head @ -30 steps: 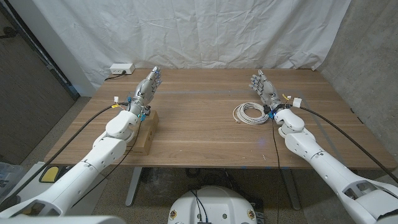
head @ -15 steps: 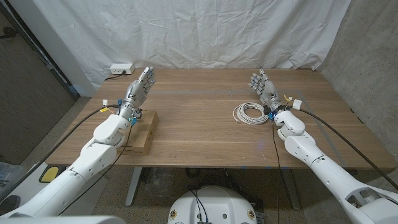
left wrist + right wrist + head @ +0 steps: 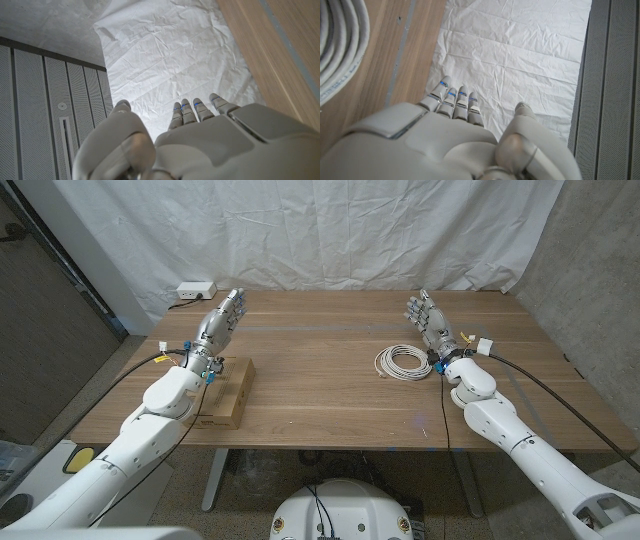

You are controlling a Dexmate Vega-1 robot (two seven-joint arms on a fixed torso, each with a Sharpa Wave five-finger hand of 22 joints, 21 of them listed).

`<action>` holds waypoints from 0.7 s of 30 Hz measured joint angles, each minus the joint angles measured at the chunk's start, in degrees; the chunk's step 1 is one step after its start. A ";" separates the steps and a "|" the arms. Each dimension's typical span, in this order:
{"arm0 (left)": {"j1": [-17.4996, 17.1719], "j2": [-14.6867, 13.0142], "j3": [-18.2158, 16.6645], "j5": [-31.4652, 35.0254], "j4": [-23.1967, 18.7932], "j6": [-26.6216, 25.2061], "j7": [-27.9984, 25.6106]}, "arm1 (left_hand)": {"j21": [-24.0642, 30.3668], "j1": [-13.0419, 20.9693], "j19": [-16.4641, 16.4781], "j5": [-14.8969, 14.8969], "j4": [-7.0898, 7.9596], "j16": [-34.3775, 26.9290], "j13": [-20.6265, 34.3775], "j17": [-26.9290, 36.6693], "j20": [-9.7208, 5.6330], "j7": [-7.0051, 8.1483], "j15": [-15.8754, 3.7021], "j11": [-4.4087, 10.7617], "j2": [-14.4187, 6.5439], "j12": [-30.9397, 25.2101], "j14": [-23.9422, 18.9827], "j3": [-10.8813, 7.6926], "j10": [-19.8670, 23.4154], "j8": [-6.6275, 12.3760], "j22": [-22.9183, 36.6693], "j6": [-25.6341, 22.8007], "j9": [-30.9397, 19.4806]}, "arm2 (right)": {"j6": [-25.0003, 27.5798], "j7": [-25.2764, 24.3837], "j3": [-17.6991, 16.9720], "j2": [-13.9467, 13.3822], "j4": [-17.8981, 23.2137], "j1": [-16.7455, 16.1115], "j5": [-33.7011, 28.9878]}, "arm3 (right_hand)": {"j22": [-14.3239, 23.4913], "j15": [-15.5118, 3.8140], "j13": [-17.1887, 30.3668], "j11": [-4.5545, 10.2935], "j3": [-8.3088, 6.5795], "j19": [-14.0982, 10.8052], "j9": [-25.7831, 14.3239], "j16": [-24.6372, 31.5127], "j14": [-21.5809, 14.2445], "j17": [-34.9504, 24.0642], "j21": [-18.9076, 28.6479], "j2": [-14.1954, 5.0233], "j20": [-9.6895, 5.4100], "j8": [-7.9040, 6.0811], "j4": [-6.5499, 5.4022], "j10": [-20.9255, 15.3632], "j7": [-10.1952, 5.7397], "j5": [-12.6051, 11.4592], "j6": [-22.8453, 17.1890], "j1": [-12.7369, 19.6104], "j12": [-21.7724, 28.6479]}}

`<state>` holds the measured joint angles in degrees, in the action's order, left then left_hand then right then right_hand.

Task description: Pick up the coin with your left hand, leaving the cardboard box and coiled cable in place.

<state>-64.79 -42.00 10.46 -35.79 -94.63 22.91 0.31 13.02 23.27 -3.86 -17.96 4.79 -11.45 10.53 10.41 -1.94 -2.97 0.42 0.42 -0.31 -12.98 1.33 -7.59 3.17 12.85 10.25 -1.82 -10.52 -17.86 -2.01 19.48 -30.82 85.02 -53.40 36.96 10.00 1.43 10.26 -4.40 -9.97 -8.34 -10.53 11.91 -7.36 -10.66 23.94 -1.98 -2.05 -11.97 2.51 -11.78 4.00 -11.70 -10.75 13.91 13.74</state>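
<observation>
Head view: my left hand (image 3: 220,322) hovered beyond the box (image 3: 226,392), fingers straight, holding nothing; my right hand (image 3: 428,322), likewise empty, stood beside the cable (image 3: 402,362). Coin: could not locate.

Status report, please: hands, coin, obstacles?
Left hand open, raised beyond cardboard box. Right hand open, beside coiled cable. Coin not visible.
</observation>
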 measured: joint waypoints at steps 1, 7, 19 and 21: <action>-0.17 -0.15 -0.13 0.45 -0.24 -0.17 -0.43 | 0.00 0.00 0.42 0.21 0.00 0.00 0.00 0.00 0.00 -0.11 0.01 -0.09 0.00 0.00 -0.33 0.00 0.38 0.08 0.00 -0.49 0.00 | 0.03 -0.39 -0.33 -0.29 0.81 -0.57 -0.03 | 0.00 0.00 0.00 0.00 0.00 0.00 0.00 0.00 0.00 0.00 0.00 0.00 0.00 0.00 0.00 0.00 0.00 0.00 0.00 0.00 0.00; -1.15 -0.52 -0.87 1.63 -1.08 -0.30 -1.66 | 0.00 0.24 0.59 0.44 -0.18 0.00 0.00 -0.30 0.00 -0.20 -0.31 -0.20 -0.21 0.00 -0.67 0.18 0.89 0.08 0.00 -0.97 0.00 | 0.35 -2.17 -1.79 -1.74 4.04 -2.90 -0.14 | 0.00 0.00 0.00 0.00 0.00 0.00 0.00 0.00 0.00 0.00 -0.22 0.00 0.00 0.00 0.00 0.00 0.00 0.00 0.00 0.00 0.00; -4.62 -1.25 -2.89 2.82 -3.47 1.30 -2.58 | 0.00 0.68 0.59 0.44 -0.17 0.26 0.00 -0.29 0.00 -0.20 -0.32 0.23 -0.23 0.00 -0.67 0.17 0.45 0.07 0.00 -0.97 0.00 | 0.73 -3.67 -3.14 -2.94 7.14 -4.89 -0.16 | 0.00 0.00 0.00 0.00 0.00 0.00 0.00 0.00 0.00 -0.01 -0.43 0.00 0.00 0.00 0.00 -0.63 0.00 0.00 0.00 0.00 0.00; -5.17 -1.31 -3.29 2.98 -3.78 1.65 -2.66 | 0.00 0.68 0.59 0.44 -0.26 0.26 0.00 -0.29 0.00 -0.20 -0.31 0.24 -0.23 0.00 -0.66 0.09 0.45 -0.09 0.00 -0.97 0.00 | 0.78 -3.67 -3.14 -2.94 7.14 -4.89 -0.16 | 0.00 0.00 0.00 0.00 0.00 0.00 0.00 0.00 0.00 -0.01 -0.43 0.00 0.00 0.00 -0.01 -0.62 0.00 0.00 0.00 0.00 0.00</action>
<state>-69.96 -43.31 7.17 -32.80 -98.41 24.55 -2.35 13.02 23.94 -3.28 -17.52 4.54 -11.19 10.53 10.12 -1.94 -3.17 0.11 0.65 -0.54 -12.98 0.67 -7.51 3.62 12.76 10.25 -2.78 -10.52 -17.09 -5.68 16.34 -33.76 92.16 -58.29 36.80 10.00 1.43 10.26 -4.40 -9.97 -8.34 -10.52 11.91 -7.36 -10.67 23.51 -1.98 -2.05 -11.97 2.51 -12.40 4.00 -11.70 -10.75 13.91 13.74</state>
